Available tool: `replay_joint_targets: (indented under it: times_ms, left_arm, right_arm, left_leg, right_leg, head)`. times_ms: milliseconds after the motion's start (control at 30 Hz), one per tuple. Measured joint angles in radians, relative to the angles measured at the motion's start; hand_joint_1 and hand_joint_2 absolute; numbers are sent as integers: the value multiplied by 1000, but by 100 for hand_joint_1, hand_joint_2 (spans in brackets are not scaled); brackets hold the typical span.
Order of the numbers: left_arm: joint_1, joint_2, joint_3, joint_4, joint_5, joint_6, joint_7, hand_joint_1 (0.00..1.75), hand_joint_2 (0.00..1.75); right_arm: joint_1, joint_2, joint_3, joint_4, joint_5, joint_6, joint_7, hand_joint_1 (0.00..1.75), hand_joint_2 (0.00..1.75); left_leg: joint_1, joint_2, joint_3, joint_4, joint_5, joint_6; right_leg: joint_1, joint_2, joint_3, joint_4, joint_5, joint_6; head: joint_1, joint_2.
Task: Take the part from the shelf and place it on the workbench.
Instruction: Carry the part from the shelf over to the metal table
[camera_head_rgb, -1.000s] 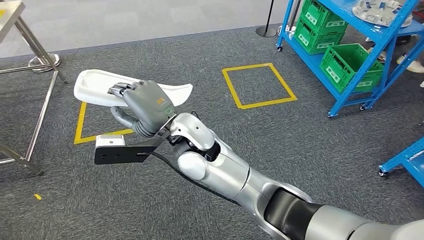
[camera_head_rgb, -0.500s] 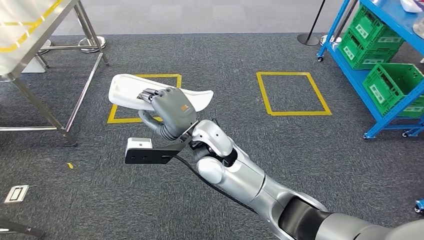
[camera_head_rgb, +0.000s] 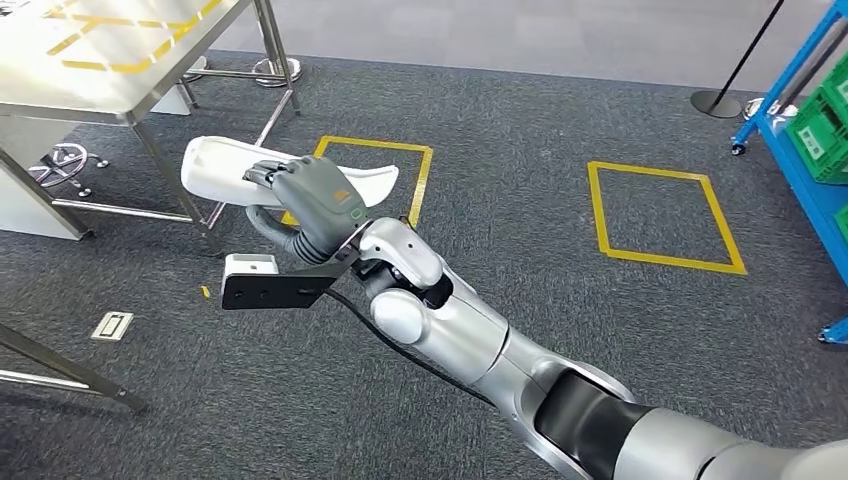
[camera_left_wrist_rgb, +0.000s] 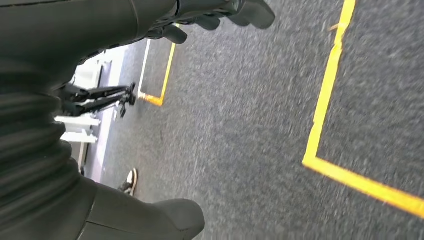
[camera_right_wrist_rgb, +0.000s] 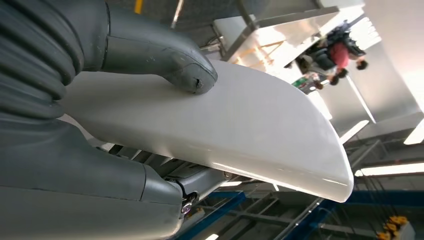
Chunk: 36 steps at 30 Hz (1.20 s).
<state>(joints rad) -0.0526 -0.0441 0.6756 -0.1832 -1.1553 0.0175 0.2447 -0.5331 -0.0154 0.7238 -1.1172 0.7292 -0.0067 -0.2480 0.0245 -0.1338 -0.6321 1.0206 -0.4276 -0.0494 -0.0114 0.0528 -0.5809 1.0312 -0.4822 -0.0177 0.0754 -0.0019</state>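
Right hand (camera_head_rgb: 315, 200) around white part (camera_head_rgb: 215, 165)

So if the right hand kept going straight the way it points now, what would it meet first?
Probably the workbench: the right hand, holding the white part, points toward its near legs and edge. Depth is unclear, so it may pass underneath.

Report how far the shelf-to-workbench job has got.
Done: the white part is off the blue shelf, which stands far to the right. In hand: the right hand grips the part above the carpet. Left: reach the steel workbench ahead on the left and set the part on its top.
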Motion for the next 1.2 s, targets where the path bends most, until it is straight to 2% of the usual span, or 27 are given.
replay_joint_targets:
  times_ms: [33, 100, 167, 200, 233, 267, 333, 367, 400, 467, 500, 567, 600, 633, 667, 700, 733, 767, 833, 867, 900, 967, 1000, 1067, 1133, 1167, 1200]
  left_arm:
    - [0, 1, 0, 1, -1, 0, 0, 0, 175]
    - [-6, 3, 0, 2, -4, 0, 1, 0, 175]
    - [-9, 5, 0, 2, -8, -1, 3, 0, 175]
    - [-9, 6, 0, 2, -9, -1, 4, 0, 175]
    - [-8, 7, 0, 2, -11, -1, 5, 0, 175]
    - [-7, 8, 0, 2, -11, -2, 6, 0, 175]
    - [-8, 10, 0, 2, -7, -1, 7, 0, 175]
    - [-9, 11, 0, 2, -2, -1, 6, 0, 175]
    - [-8, 12, 2, 2, 3, -1, 6, 0, 175]
    - [-4, 12, 5, 3, 11, 1, 6, 0, 175]
    - [-1, 12, 7, 3, 14, 2, 8, 0, 175]
    - [0, 11, 11, 4, 17, 10, 14, 0, 175]
    - [-1, 10, 13, 4, 18, 14, 15, 0, 175]
    - [-3, 9, 16, 4, 18, 18, 15, 0, 175]
    - [-3, 9, 19, 4, 18, 19, 14, 0, 175]
    - [-2, 8, 21, 4, 17, 21, 14, 0, 175]
    - [0, 7, 22, 5, 14, 21, 13, 0, 175]
    - [1, 6, 23, 5, 9, 21, 13, 0, 175]
    - [1, 4, 23, 6, -1, 21, 13, 0, 175]
    - [-1, 3, 23, 6, -4, 21, 14, 0, 175]
    - [-2, 2, 23, 6, -6, 21, 14, 0, 175]
    - [1, 2, 23, 6, -8, 21, 15, 0, 175]
    - [3, 1, 23, 7, -10, 21, 15, 0, 175]
    - [2, -1, 23, 8, -14, 25, 17, 0, 175]
    - [-6, -1, 23, 7, -17, 34, 19, 0, 175]
    - [-10, -1, 23, 7, -17, 39, 19, 0, 175]
    - [-13, -1, 23, 7, -17, 41, 20, 0, 175]
  right_arm:
    - [-8, 5, 3, 3, -4, -1, 3, 175, 175]
    - [-15, 8, 6, 7, -9, -3, 10, 175, 175]
    - [-16, 8, 9, 11, -13, -4, 13, 175, 175]
    - [-16, 8, 11, 13, -14, -4, 14, 175, 175]
    - [-16, 8, 13, 15, -15, -4, 14, 175, 175]
    - [-16, 7, 16, 15, -15, -4, 16, 175, 175]
    - [-17, 7, 19, 16, -18, -5, 18, 175, 175]
    - [-19, 7, 20, 17, -20, -5, 18, 175, 175]
    - [-20, 8, 22, 18, -21, -5, 17, 175, 175]
    - [-27, 13, 29, 21, -24, -5, 13, 175, 175]
    - [-29, 16, 31, 23, -25, -6, 10, 175, 175]
    - [-32, 18, 35, 26, -27, -10, 4, 175, 175]
    - [-31, 16, 37, 29, -28, -12, 3, 175, 175]
    - [-28, 13, 39, 33, -29, -13, 3, 175, 175]
    - [-24, 9, 41, 37, -29, -15, 4, 175, 175]
    - [-19, 4, 42, 42, -29, -19, 3, 175, 175]
    - [-16, 0, 42, 45, -29, -23, 2, 175, 175]
    - [-15, -5, 42, 47, -29, -28, 1, 175, 175]
    - [-15, -14, 42, 50, -29, -38, -1, 175, 175]
    - [-15, -19, 42, 52, -29, -41, -1, 175, 175]
    - [-15, -23, 42, 53, -29, -43, -2, 175, 175]
    - [-16, -27, 42, 55, -29, -44, -4, 175, 175]
    - [-17, -28, 42, 56, -29, -44, -6, 175, 175]
    - [-20, -28, 42, 56, -31, -47, -8, 175, 175]
    - [-18, -32, 42, 56, -32, -50, -8, 175, 175]
    - [-15, -35, 42, 56, -32, -51, -6, 175, 175]
    - [-9, -38, 42, 56, -32, -53, -5, 175, 175]
  left_leg:
    - [-2, 29, -11, 19, -13, -3]
    - [-6, 99, -57, 117, -71, -7]
    - [-6, 123, -111, 240, -125, -10]
    - [-6, 125, -119, 265, -129, -10]
    - [-6, 128, -107, 251, -115, -10]
    - [-7, 136, -75, 199, -87, -8]
    - [-13, 179, 1, 67, -42, 3]
    - [-16, 195, 24, 26, -32, 9]
    - [-20, 203, 31, 9, -30, 17]
    - [-22, 183, 29, 6, -22, 28]
    - [-19, 172, 30, 1, -18, 34]
    - [-11, 151, 33, -8, -11, 44]
    - [-9, 139, 31, -9, -9, 48]
    - [-8, 125, 28, -9, -7, 50]
    - [-8, 110, 25, -8, -6, 51]
    - [-7, 95, 22, -7, -4, 51]
    - [-7, 80, 19, -5, -3, 49]
    - [-6, 65, 17, -3, -2, 47]
    - [-4, 37, 13, 2, 1, 39]
    - [-3, 25, 10, 3, 3, 33]
    - [-2, 14, 7, 3, 5, 26]
    - [0, -5, 0, -5, 13, 10]
    - [1, -4, -3, -6, 15, 4]
    - [-3, 41, -24, 31, -11, -4]
    - [-6, 102, -75, 145, -74, -7]
    - [-5, 116, -104, 211, -102, -9]
    - [-5, 123, -121, 255, -115, -11]
  right_leg:
    - [0, -14, 2, -5, 4, -8]
    - [3, -46, 4, -10, 7, -19]
    - [9, -78, 1, -8, 5, -24]
    - [11, -94, 0, -7, 4, -25]
    - [12, -108, 0, -5, 3, -26]
    - [14, -122, 0, -3, 1, -25]
    - [18, -147, 1, 3, -6, -21]
    - [20, -157, 1, 4, -8, -17]
    - [21, -166, 1, 5, -8, -12]
    - [22, -184, 3, 3, -8, -2]
    - [20, -179, 3, 6, -12, 4]
    - [16, -129, -16, 55, -45, 16]
    - [11, -95, -41, 111, -75, 21]
    - [8, -71, -74, 179, -106, 25]
    - [6, -60, -104, 239, -129, 29]
    - [4, -56, -122, 273, -135, 30]
    - [2, -54, -120, 266, -121, 31]
    - [1, -49, -98, 220, -90, 30]
    - [-2, -13, -29, 81, -31, 27]
    - [-2, 3, -4, 33, -16, 25]
    - [-1, 13, 7, 8, -13, 23]
    - [2, 0, 9, 1, -11, 13]
    - [1, -12, 12, -4, -6, 6]
    - [-2, -37, 17, -17, 3, -10]
    - [2, -63, 18, -21, 6, -19]
    - [4, -78, 17, -20, 5, -21]
    - [6, -93, 17, -20, 4, -22]
  head:
    - [-1, 0]
    - [-3, 0]
    - [-4, 0]
    - [-4, 0]
    - [-4, 0]
    - [-3, 0]
    - [-3, 0]
    - [-3, 0]
    - [-3, 0]
    - [-2, 0]
    - [-2, 0]
    - [-2, 0]
    - [-2, 0]
    - [-1, 0]
    - [-1, 0]
    - [-1, 0]
    - [-1, 0]
    - [-1, 0]
    - [-1, 0]
    - [-1, 0]
    - [-1, 0]
    - [-2, 0]
    - [-2, 0]
    - [-5, 0]
    - [-8, 0]
    - [-8, 0]
    - [-9, 0]
